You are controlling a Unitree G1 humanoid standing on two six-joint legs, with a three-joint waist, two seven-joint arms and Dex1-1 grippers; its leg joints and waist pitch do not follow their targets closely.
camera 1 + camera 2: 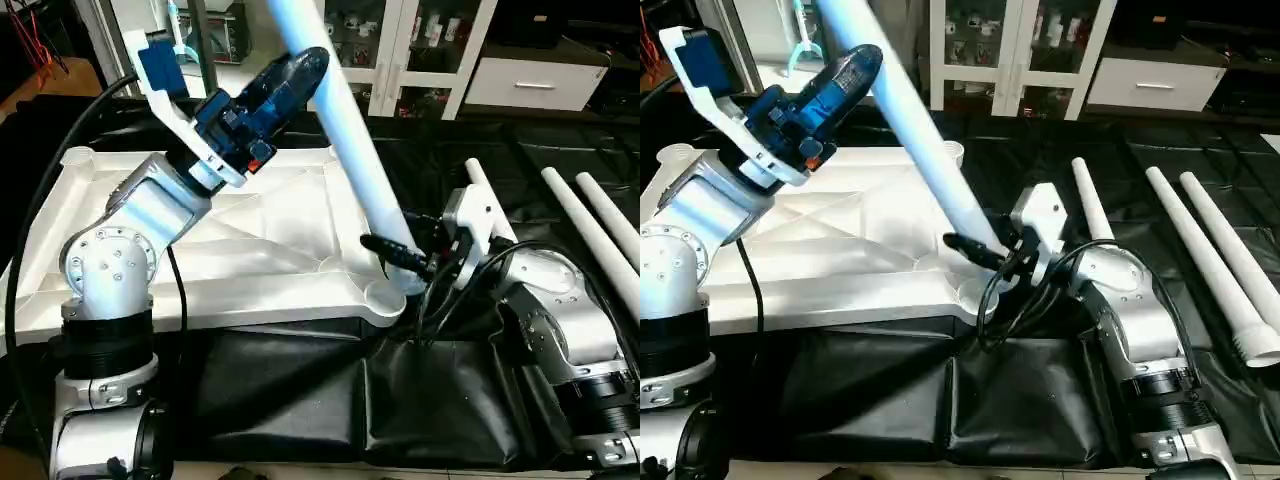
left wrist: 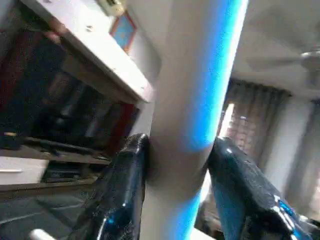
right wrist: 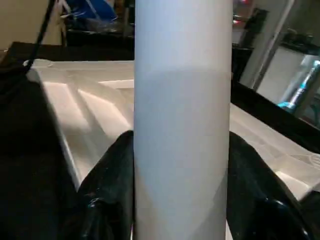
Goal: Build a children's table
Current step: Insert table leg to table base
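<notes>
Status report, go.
Left gripper and right gripper both clamped on one leg. Leg tilted, foot at table top's near corner socket. Nothing blocking.

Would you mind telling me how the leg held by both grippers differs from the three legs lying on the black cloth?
The held leg stands tilted, its lower end at the tabletop's near corner socket; the three spare legs lie flat on the black cloth. The held leg is clamped by the left gripper higher up and the right gripper near its base; the spare legs are untouched. All four are white tapered tubes.
</notes>
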